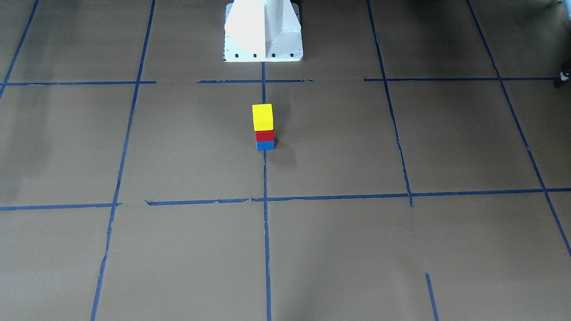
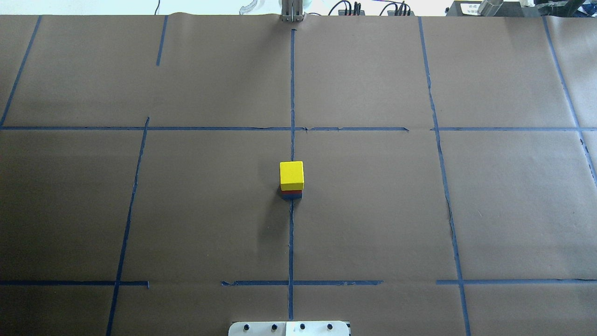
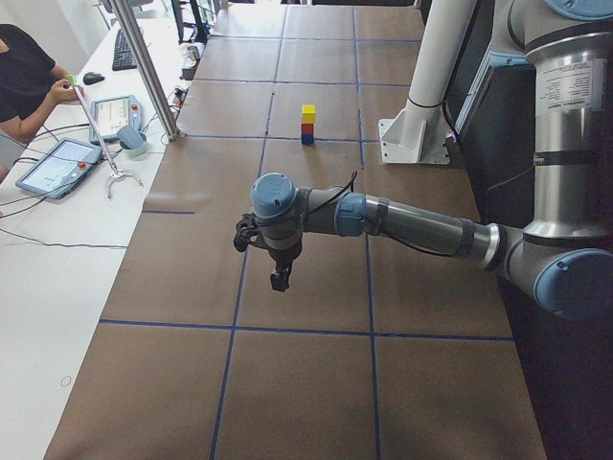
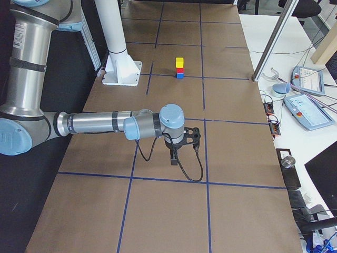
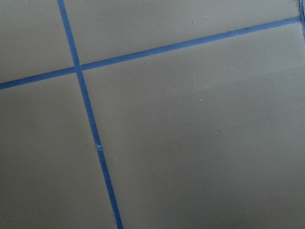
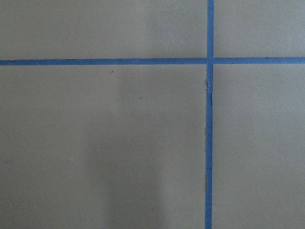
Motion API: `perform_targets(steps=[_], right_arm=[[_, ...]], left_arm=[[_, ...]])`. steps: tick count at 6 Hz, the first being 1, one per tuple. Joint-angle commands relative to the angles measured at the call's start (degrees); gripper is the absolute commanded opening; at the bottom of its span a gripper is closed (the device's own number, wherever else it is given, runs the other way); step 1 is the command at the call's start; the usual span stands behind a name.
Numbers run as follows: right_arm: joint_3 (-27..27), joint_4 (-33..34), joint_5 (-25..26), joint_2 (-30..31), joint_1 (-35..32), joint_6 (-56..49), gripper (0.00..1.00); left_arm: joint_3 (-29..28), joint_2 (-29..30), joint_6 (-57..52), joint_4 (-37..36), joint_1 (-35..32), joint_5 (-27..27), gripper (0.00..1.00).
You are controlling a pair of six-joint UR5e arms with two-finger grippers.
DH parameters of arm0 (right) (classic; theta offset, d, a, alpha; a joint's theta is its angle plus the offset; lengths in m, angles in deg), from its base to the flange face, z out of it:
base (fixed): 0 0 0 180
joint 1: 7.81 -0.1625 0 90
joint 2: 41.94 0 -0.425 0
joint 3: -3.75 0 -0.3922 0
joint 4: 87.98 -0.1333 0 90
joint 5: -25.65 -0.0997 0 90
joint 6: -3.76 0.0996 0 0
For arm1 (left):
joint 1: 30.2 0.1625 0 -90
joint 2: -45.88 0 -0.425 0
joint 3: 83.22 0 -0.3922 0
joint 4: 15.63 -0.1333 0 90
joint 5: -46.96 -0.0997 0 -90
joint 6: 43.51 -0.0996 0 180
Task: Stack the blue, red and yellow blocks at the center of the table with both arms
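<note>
Since the yellow block (image 1: 262, 117) caps the red block (image 1: 265, 136) and blue block (image 1: 265, 146), leave the left gripper (image 3: 279, 278) (9 o'clock) and right gripper (image 4: 174, 155) (3 o'clock), both open, well apart.

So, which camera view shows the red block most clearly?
Exterior front-facing: the red block shows a full side face between the yellow block and blue block. Overhead shows only a thin red strip; side views show it tiny; wrist views miss it.

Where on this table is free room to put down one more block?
The taped squares left and right of the stack are bare, also those beyond it. Only the centre line is taken: yellow block on red block on blue block.
</note>
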Motion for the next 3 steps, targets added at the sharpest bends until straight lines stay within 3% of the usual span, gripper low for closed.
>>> perform_targets(steps=[1, 3], right_arm=[[0.23, 1.0, 0.45, -0.77, 2.92, -0.97, 1.0], [0.06, 2.68, 0.98, -2.0, 1.37, -1.32, 1.0]], left_arm=[[-6.67, -0.26, -0.41, 0.56, -0.21, -1.41, 1.0], [-9.15, -0.52, -0.42, 1.09, -0.21, -1.25, 1.0]])
